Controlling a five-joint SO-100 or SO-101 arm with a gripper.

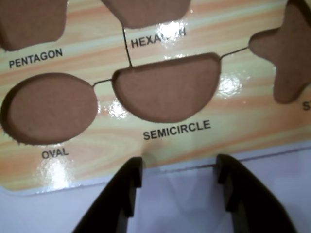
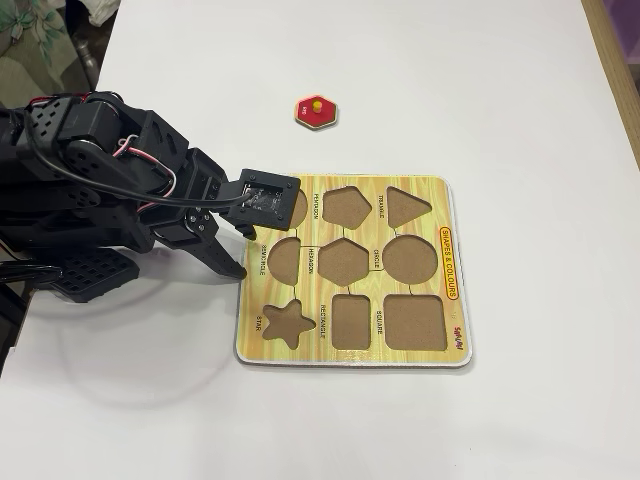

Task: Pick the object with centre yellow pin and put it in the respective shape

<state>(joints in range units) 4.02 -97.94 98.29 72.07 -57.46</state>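
Note:
The object with centre yellow pin (image 2: 316, 112) is a small red hexagon lying on the white table beyond the board in the fixed view; it is out of the wrist view. The yellow shape board (image 2: 313, 350) holds the six-sided HEXAGON recess (image 2: 344, 262) in its middle, and the wrist view shows that recess (image 1: 146, 12) at the top edge. My gripper (image 2: 237, 252) hovers at the board's left edge, far from the red piece. In the wrist view the gripper (image 1: 180, 162) is open and empty over the white table beside the SEMICIRCLE recess (image 1: 167, 87).
Oval (image 1: 51, 108), pentagon (image 1: 29, 22) and star (image 1: 286, 53) recesses surround the semicircle. The semicircle and circle (image 2: 412, 259) recesses flank the hexagon one. The arm's black body (image 2: 90, 190) fills the left side. A wooden edge (image 2: 620, 60) runs at far right.

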